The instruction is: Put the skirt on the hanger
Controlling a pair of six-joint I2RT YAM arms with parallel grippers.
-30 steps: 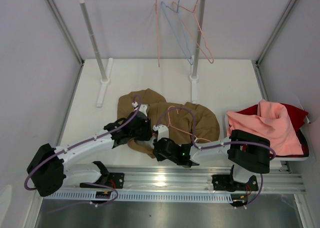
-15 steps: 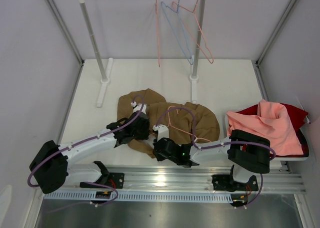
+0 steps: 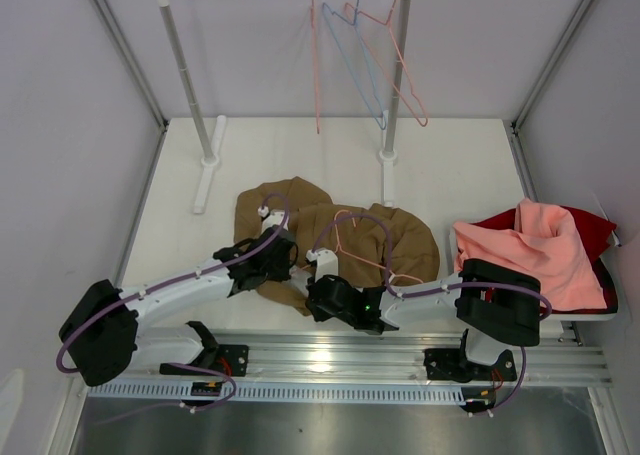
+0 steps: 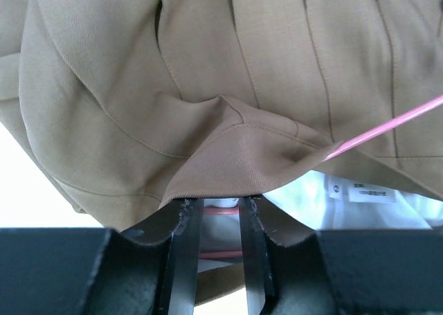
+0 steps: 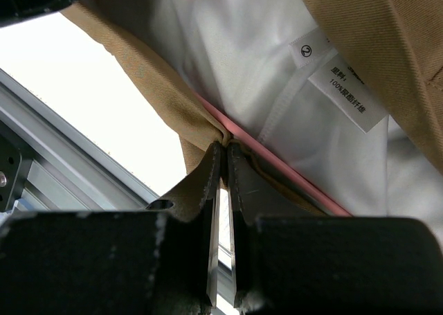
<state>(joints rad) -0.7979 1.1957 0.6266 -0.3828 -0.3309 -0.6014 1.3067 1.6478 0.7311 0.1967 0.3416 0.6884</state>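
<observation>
Tan pleated skirt (image 3: 300,200), pale lining showing, lies crumpled on table (image 3: 450,155), centre-near. Pink wire hanger (image 4: 394,121) lies flat on it, partly under hem.

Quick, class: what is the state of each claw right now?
Left claw: at the skirt; partly open; whether closing cannot be told.
Right claw: closed on the skirt.

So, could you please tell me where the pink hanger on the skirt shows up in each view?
Top: hanger lies on the skirt, near centre.
Left wrist: hanger is a thin pink line, right side.
Right wrist: hanger is a pink bar slanting through centre.
Shared: the skirt; its white label in both wrist views.
</observation>
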